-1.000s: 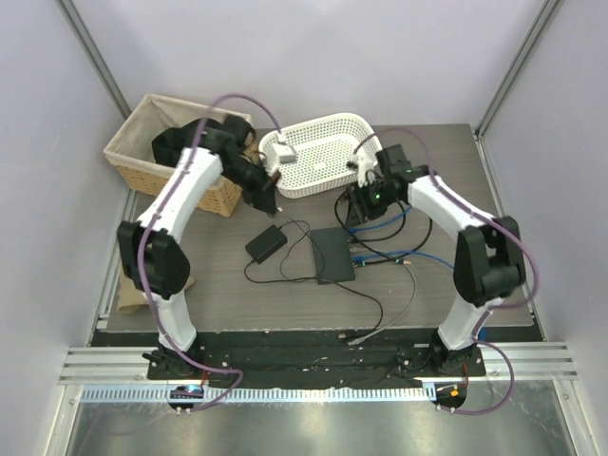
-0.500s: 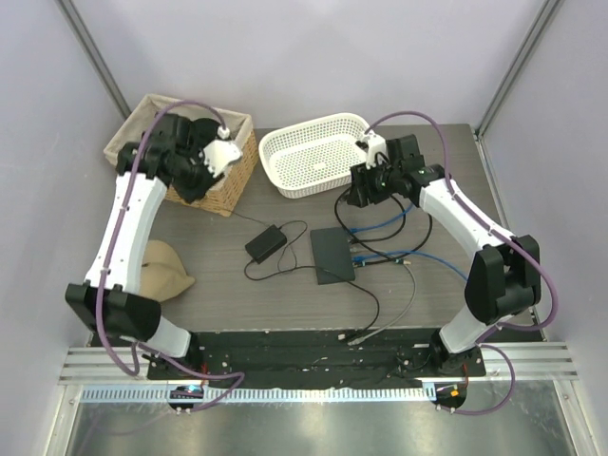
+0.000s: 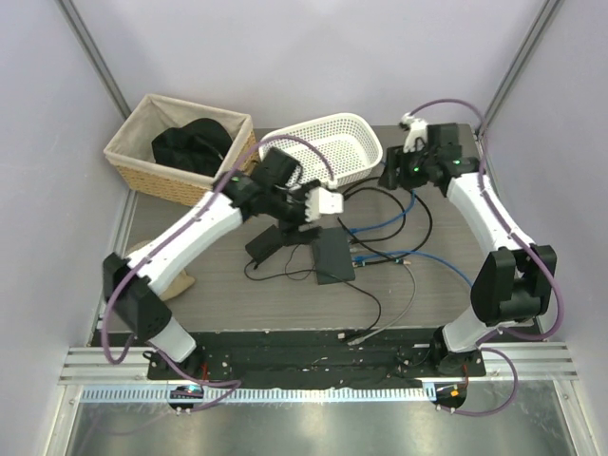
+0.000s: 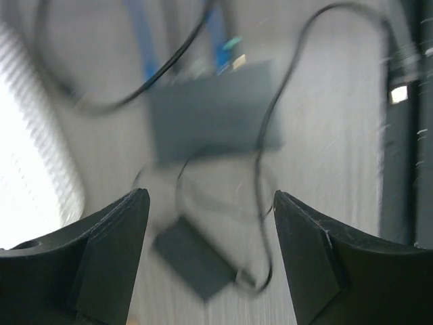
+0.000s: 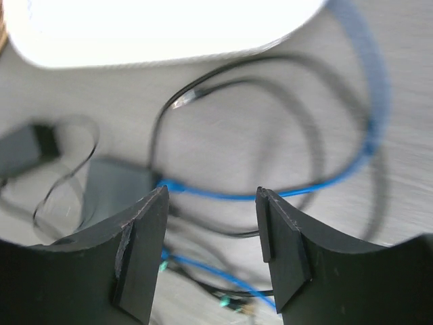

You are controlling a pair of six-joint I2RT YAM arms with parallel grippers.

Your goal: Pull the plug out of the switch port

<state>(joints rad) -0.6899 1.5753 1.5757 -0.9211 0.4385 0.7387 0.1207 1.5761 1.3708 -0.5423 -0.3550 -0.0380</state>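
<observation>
The flat black switch (image 3: pixel 332 256) lies mid-table, with blue cables (image 3: pixel 375 223) plugged into its right edge. In the blurred left wrist view the switch (image 4: pixel 213 115) lies ahead, with blue plugs (image 4: pixel 222 57) in its far edge. My left gripper (image 3: pixel 313 211) hovers above the table just left of the switch. It is open (image 4: pixel 210 196) and holds nothing. My right gripper (image 3: pixel 388 177) is raised at the back right, near the white basket's corner. It is open (image 5: pixel 211 193) and empty, high above blue and black cables.
A small black power adapter (image 3: pixel 268 239) with thin black leads lies left of the switch and shows between my left fingers (image 4: pixel 196 261). A white mesh basket (image 3: pixel 318 147) stands at the back. A wicker basket (image 3: pixel 142 161) holding dark cloth is at the back left. Loose cables trail toward the front edge (image 3: pixel 380 313).
My left arm has swung from over the wicker basket to above the table's middle and its jaws have opened. My right arm has drawn back to the right and its jaws have widened.
</observation>
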